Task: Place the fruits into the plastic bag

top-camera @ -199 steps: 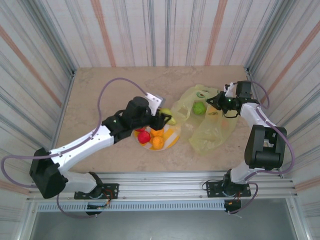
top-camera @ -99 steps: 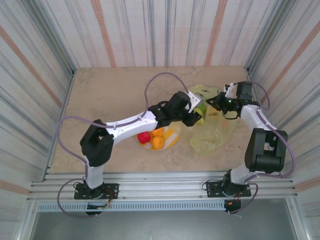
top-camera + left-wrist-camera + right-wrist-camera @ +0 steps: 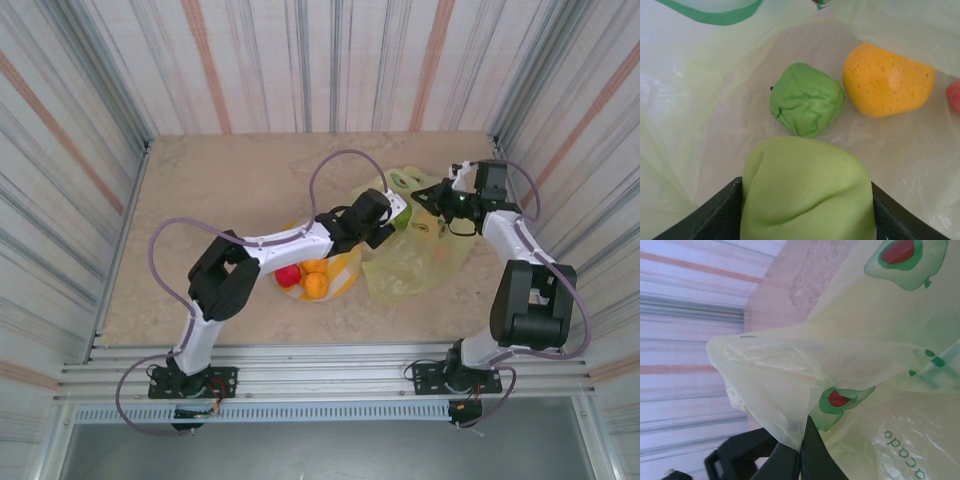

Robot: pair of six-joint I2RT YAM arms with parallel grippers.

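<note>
My left end effector (image 3: pixel 396 213) grips a pale green fruit (image 3: pixel 807 192) inside the plastic bag (image 3: pixel 425 262), three o'clock from the plate (image 3: pixel 348 268); my right end effector (image 3: pixel 800 440) pinches its rim, holding the mouth open.

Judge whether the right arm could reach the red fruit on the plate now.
Probably not: its fingers pinch the plastic bag, and the left arm stretches over the plate.
</note>
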